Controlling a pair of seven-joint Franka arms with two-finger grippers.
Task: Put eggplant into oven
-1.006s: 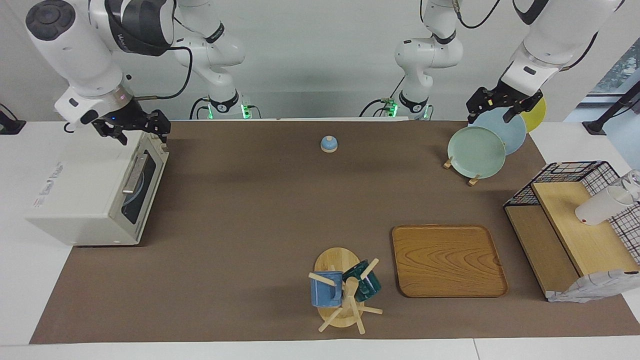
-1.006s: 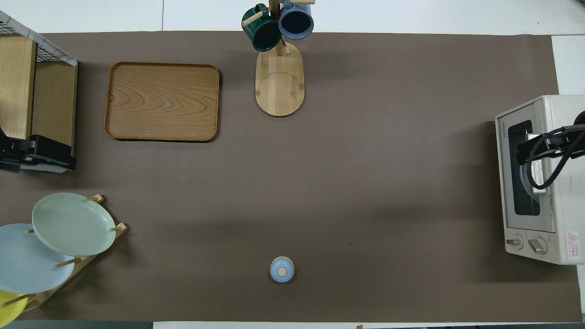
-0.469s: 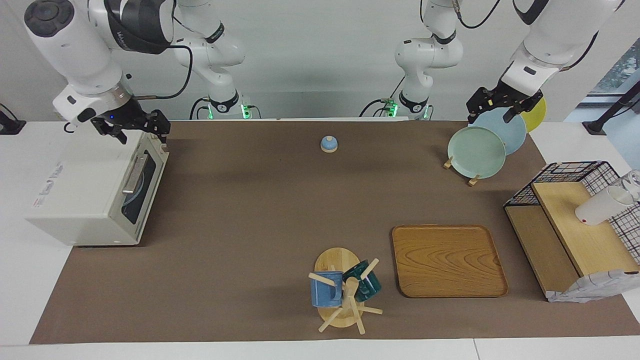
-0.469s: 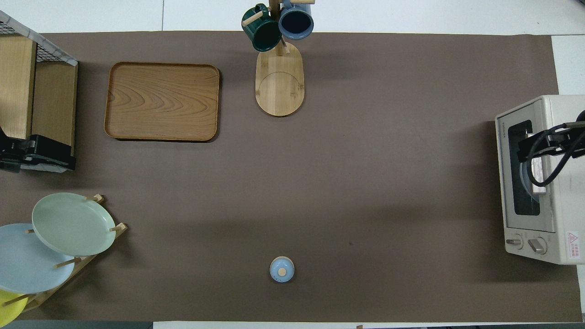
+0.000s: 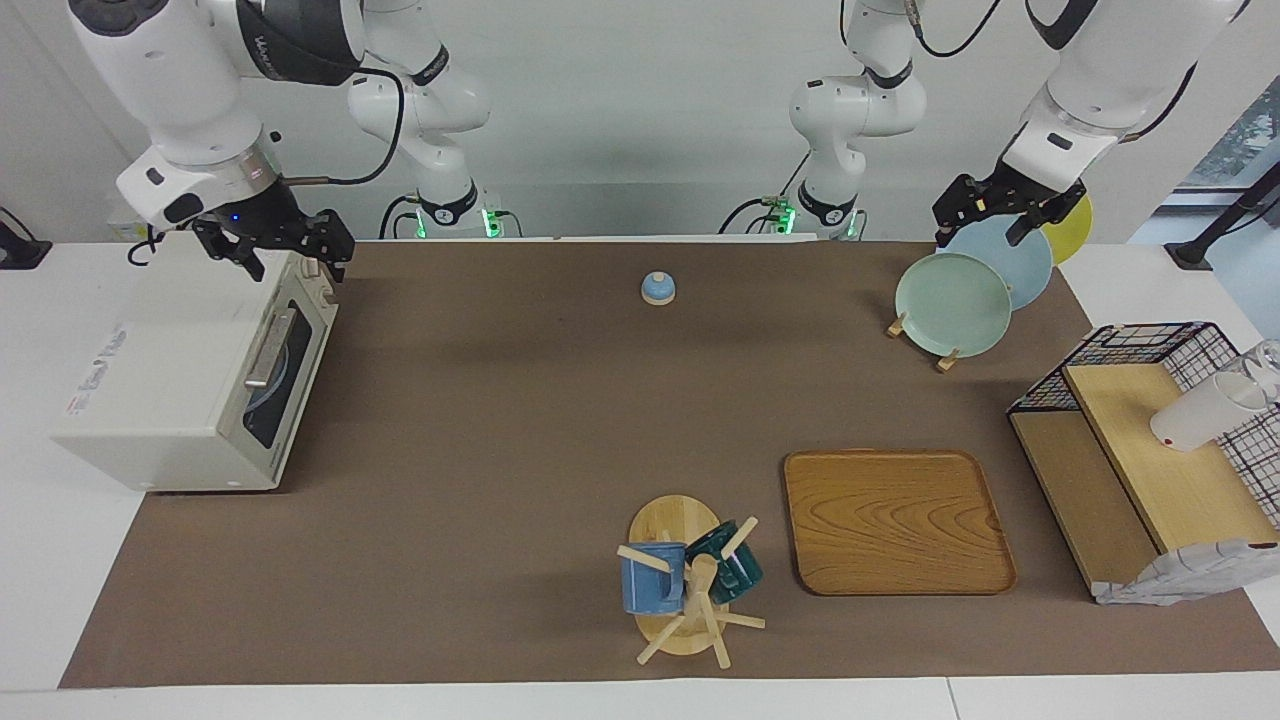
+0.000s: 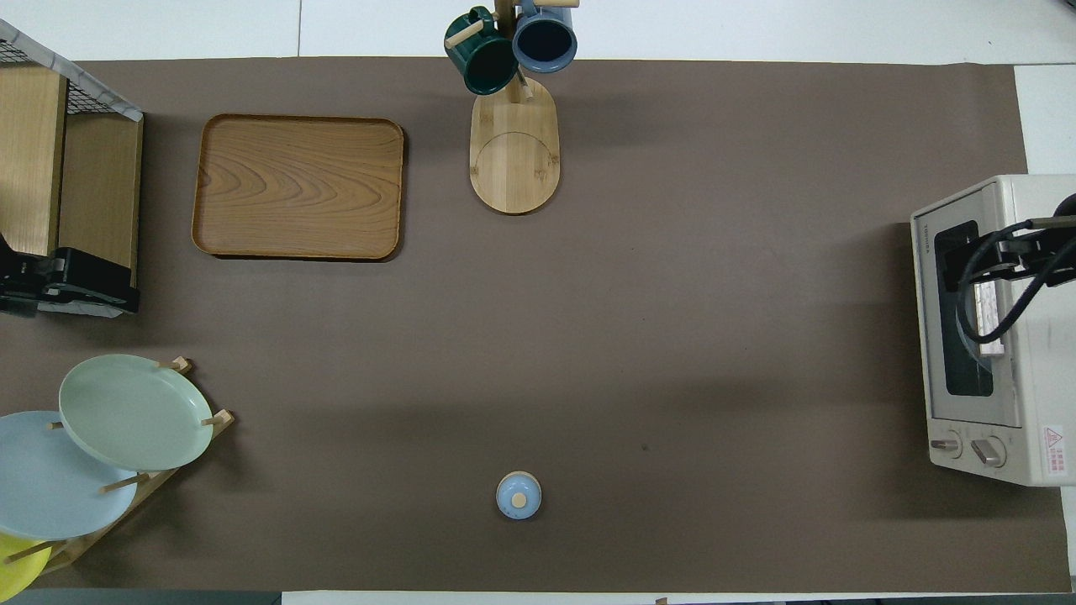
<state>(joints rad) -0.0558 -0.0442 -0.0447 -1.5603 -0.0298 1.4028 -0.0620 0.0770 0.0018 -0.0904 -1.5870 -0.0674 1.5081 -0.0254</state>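
Observation:
The cream-white oven (image 5: 180,385) (image 6: 1009,336) stands at the right arm's end of the table with its dark glass door shut and its bar handle (image 5: 268,345) facing the table's middle. A pale plate edge shows through the glass. The eggplant is out of view in both views. My right gripper (image 5: 290,260) (image 6: 979,262) hangs open over the oven's top edge at the end nearest the robots, holding nothing. My left gripper (image 5: 985,228) (image 6: 67,290) waits open and empty over the plate rack.
A rack of plates (image 5: 955,300) stands at the left arm's end, with a wire shelf (image 5: 1150,450) holding a white cup (image 5: 1195,412) beside it. On the brown mat are a wooden tray (image 5: 895,520), a mug tree (image 5: 685,580) and a small blue knob (image 5: 657,288).
My right gripper has lifted a little above the oven's top and drifted slightly toward the table's middle. The left arm and all objects have stayed put.

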